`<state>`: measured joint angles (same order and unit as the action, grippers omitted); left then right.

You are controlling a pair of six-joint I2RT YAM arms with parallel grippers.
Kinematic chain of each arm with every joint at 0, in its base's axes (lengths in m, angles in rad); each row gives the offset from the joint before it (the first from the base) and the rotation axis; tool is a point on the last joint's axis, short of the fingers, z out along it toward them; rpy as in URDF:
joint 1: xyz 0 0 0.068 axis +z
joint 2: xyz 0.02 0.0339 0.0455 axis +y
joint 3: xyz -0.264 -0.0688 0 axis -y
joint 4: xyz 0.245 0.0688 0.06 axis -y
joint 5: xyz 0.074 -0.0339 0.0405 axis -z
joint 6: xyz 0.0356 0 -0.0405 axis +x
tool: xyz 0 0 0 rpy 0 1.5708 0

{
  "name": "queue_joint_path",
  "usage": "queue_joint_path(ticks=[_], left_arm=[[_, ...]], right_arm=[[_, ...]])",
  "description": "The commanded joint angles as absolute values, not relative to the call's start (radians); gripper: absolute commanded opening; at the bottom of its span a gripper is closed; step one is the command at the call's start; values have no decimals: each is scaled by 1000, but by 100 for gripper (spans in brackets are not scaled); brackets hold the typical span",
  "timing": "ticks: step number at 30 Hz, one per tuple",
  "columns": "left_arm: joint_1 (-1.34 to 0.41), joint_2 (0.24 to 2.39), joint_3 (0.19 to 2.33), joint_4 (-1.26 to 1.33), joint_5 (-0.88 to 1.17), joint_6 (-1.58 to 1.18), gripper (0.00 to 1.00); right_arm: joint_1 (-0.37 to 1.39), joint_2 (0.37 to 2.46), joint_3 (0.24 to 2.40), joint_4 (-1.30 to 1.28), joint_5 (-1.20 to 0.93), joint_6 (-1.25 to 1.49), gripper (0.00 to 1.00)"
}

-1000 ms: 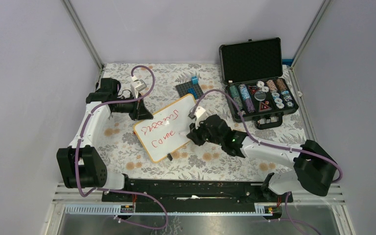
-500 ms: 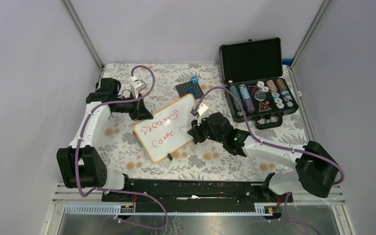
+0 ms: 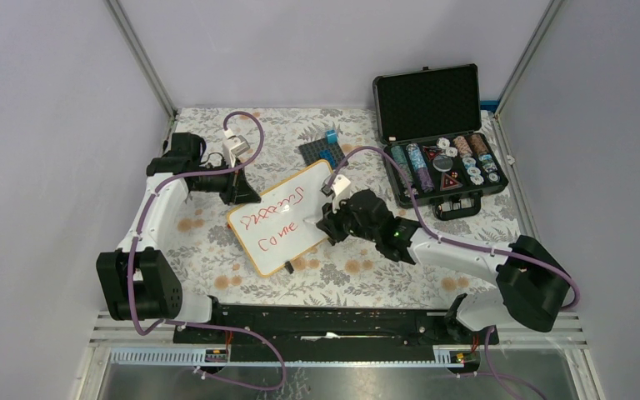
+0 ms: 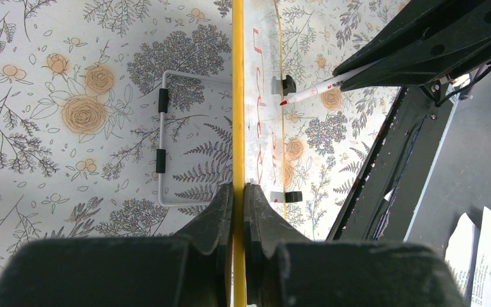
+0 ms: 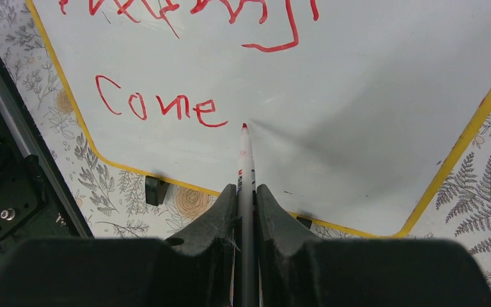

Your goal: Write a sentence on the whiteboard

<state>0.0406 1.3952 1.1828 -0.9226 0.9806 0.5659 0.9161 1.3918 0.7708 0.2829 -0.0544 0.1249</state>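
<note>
Mid-sentence | yellow-framed whiteboard (image 3: 287, 225) is clamped by left claw (image 4: 238, 188), red marker (image 5: 247, 160) by right claw (image 5: 247, 188) | next word should be started beyond red word "Come" (image 5: 160, 105).

We see 3 plain, pale lilac-grey walls closing in the table: the back wall (image 3: 317, 50) at 12 o'clock, the left wall (image 3: 42, 167) at 9 o'clock and the right wall (image 3: 608, 125) at 3 o'clock. A metal post (image 3: 140, 57) runs up the corner at 11 o'clock and a second post (image 3: 525, 57) at 1 o'clock. A cloth (image 3: 367, 279) printed with grey ferns and orange roses covers the table. At 6 o'clock we find a black rail (image 3: 325, 321), then a slotted white strip (image 3: 317, 357) and a dark glossy panel (image 3: 342, 383). The light is soft and even, and the shadows are faint.
</note>
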Motion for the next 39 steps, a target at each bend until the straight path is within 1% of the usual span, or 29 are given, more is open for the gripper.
queue_joint_path(ticks=[1, 10, 25, 32, 39], left_arm=[[21, 1387, 1167, -920, 966, 588, 0], [22, 1386, 1165, -920, 963, 588, 0], [22, 1386, 1167, -922, 960, 586, 0], [21, 1384, 1167, -920, 964, 584, 0], [21, 1384, 1166, -920, 959, 585, 0]], right_arm=[[912, 1406, 824, 329, -75, 109, 0], [912, 1429, 839, 325, -74, 103, 0], [896, 1376, 819, 269, 56, 115, 0], [895, 1353, 812, 290, 2, 108, 0], [894, 1393, 846, 301, -49, 101, 0]])
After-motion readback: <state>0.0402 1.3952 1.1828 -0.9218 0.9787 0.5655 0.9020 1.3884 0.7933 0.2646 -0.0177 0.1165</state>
